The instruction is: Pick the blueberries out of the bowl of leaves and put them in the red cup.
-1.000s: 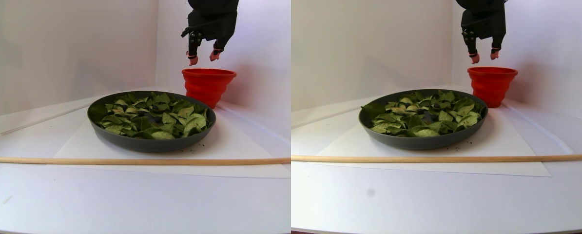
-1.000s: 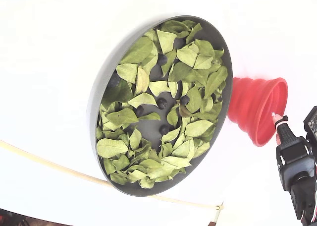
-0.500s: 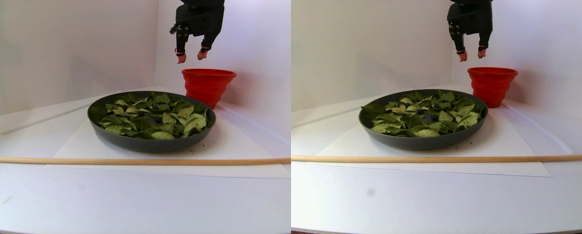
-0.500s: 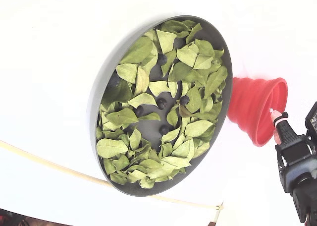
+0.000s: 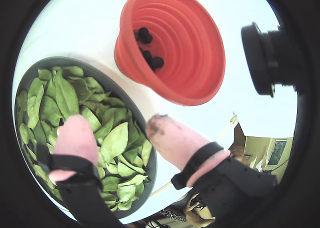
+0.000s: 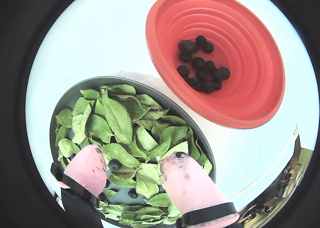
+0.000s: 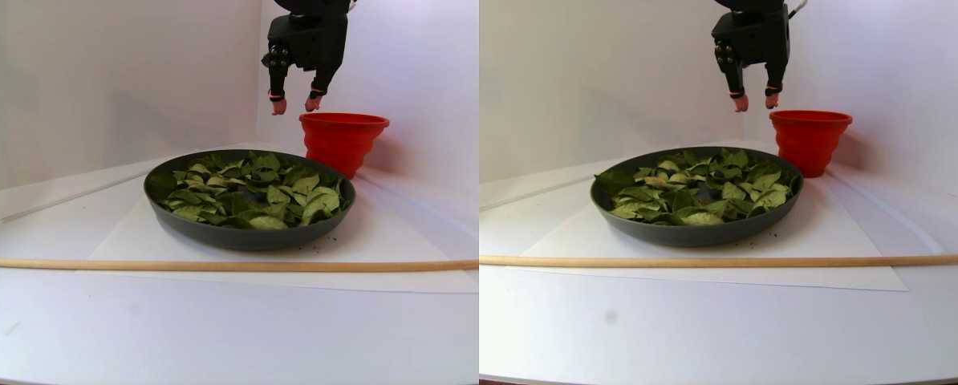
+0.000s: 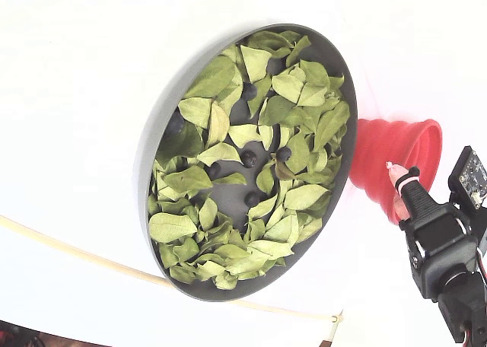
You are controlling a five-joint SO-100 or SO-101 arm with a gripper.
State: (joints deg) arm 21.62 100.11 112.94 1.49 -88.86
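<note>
The tool (image 6: 135,175) hangs high with its two pink-tipped fingers (image 5: 172,140) spread apart and nothing between them, empty, as both wrist views show. In the stereo pair view it sits up in the air above the gap between the bowl (image 7: 206,228) and the red cup (image 7: 343,140), clear of both. Below it, the leaves (image 8: 251,164) lie thick across the dark dish, dry and curled, and a handful of blueberries (image 8: 249,158) peek through near the middle in the fixed view; one more shows dark by the left fingertip in a wrist view (image 6: 114,165). Over in the red cup, a cluster of berries already rests at the bottom. Now, these berries look small, round and smooth, so I judge they will roll and slip easily, and they are soft enough to crush under a hard squeeze. Best hold: straddle one berry across its widest part, fingers coming straight down, nudging the light leaves aside. The white worktop (image 7: 206,337) also carries a wooden rod (image 7: 206,265) lying across the front.
</note>
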